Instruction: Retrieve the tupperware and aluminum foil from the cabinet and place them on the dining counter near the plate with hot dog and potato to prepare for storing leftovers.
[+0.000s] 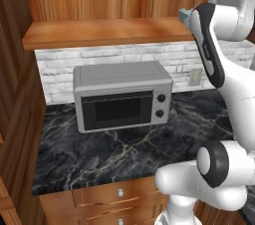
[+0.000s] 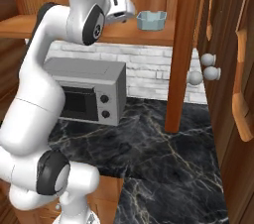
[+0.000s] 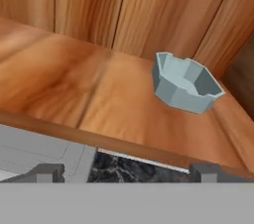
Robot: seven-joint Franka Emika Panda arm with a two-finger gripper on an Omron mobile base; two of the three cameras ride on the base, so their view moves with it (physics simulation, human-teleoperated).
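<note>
So the tupperware point(image 2: 151, 20) is sitting upright on the plank shelf of the cabinet point(image 2: 149, 33), toward the shelf's right end near the wooden upright, and in the hand view it's up and to the right of the jaws with nothing touching it. The gripper point(image 3: 127, 171) hangs just off the shelf's front edge with the jaws spread wide and nothing between them, both finger tips point(image 3: 47, 171) poking up at the bottom of that view. Down below there's a grey microwave point(image 1: 123, 94) on the black marble bench point(image 1: 124, 154) against the white brick.
</note>
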